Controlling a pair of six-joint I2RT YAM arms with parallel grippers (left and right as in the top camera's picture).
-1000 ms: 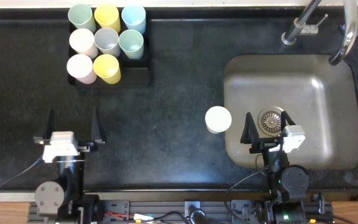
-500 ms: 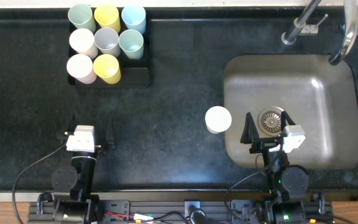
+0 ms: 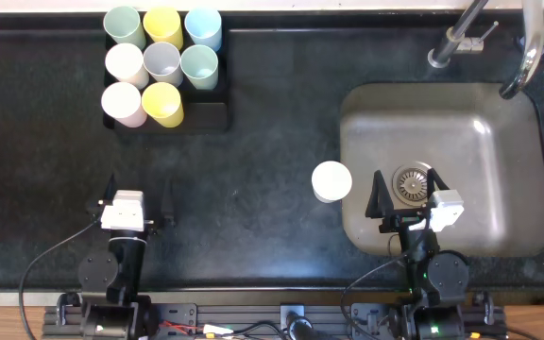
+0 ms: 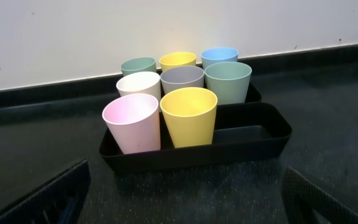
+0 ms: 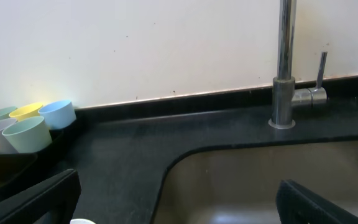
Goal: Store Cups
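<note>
**Cups (image 3: 162, 62): eight in tray (image 3: 211, 115), one loose by sink (image 3: 499, 123)**

Black countertop (image 3: 272, 142) carries everything. The sink is sunk into its right end, with the faucet (image 3: 461, 33) at the far edge behind it. The black tray sits near the far left corner, close to the far edge.

Left gripper (image 3: 139, 192) is near the front edge on the left side, fingers apart, holding nothing. The tray is well apart from it, toward the far edge. Right gripper (image 3: 405, 184) is over the sink's front left part, fingers apart, nothing between them. Loose white cup (image 3: 331, 181) stands on the countertop just beside the sink's left rim, near the right gripper, on its left.

Count: nine cups. The tray holds two yellow, two green, one blue, one grey, one white and one pink, and the loose white one makes nine. One tray, one sink, one faucet, two grippers.

Top view gives the drain (image 3: 411, 181) and the cup layout in rows. Left wrist view adds the tray cups side-on, rims up, and a bare compartment at the tray's front right corner. Right wrist view adds the faucet's upright pipe with its side lever, and the tray's right end.
</note>
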